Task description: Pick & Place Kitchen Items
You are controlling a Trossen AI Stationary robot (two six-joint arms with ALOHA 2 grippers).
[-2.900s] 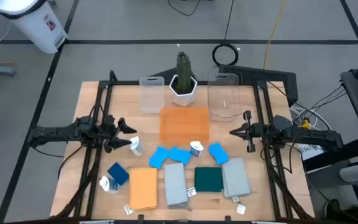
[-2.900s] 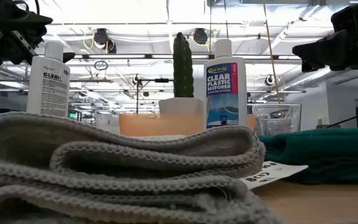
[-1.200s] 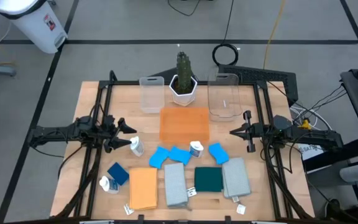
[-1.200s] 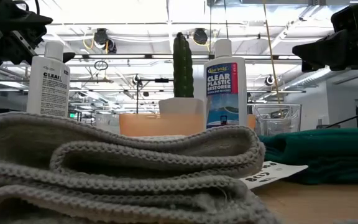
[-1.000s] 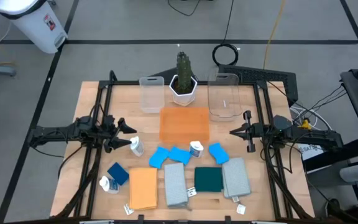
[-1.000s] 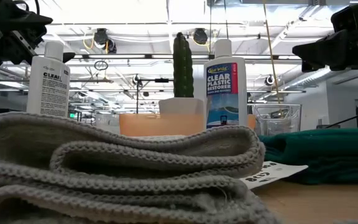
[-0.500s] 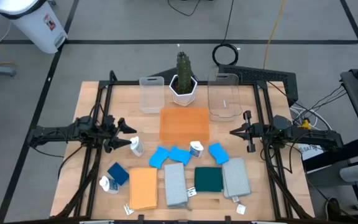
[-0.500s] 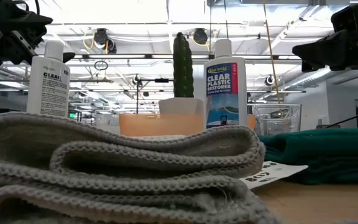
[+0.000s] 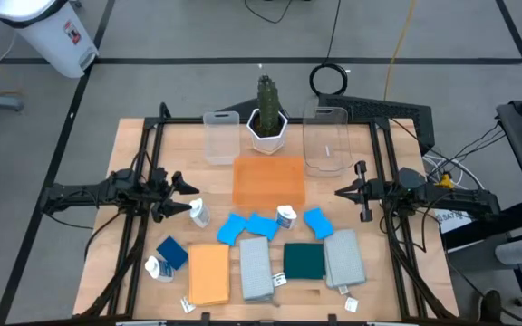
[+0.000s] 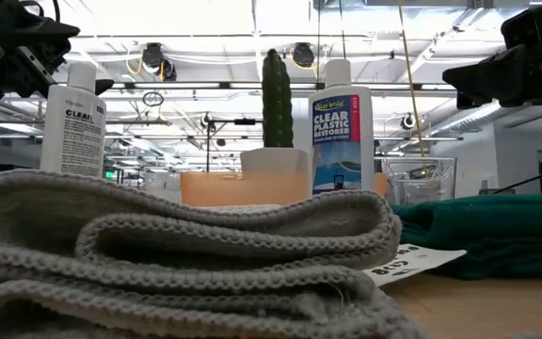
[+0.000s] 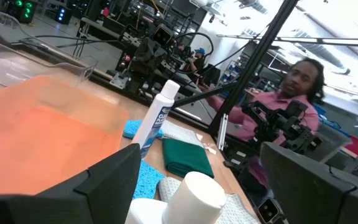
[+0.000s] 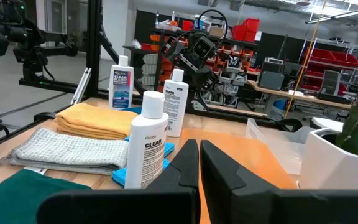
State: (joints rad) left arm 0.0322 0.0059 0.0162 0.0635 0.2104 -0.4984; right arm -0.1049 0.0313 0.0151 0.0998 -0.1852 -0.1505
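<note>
Seen from above, the left gripper [image 9: 187, 196] hovers at the table's 9 o'clock side with its fingers spread wide and nothing between them; a small white bottle [image 9: 198, 214] stands just beside its tips, toward 5 o'clock from them. The right gripper [image 9: 340, 191] waits at the 3 o'clock side, fingers pressed together and empty. Between the two arms lies the flat orange tray [image 9: 268, 179], and at its 6 o'clock edge sit three blue sponges [image 9: 260, 225] and another white bottle [image 9: 285, 216], well apart from the right gripper. Farther toward 6 o'clock lie the folded cloths: an orange cloth [image 9: 208, 273], a grey cloth [image 9: 256, 268], a dark green cloth [image 9: 304, 262] and a second grey one [image 9: 343, 260]. At 7 o'clock a darker blue sponge [image 9: 171, 253] rests against an upright white bottle [image 9: 155, 268].
</note>
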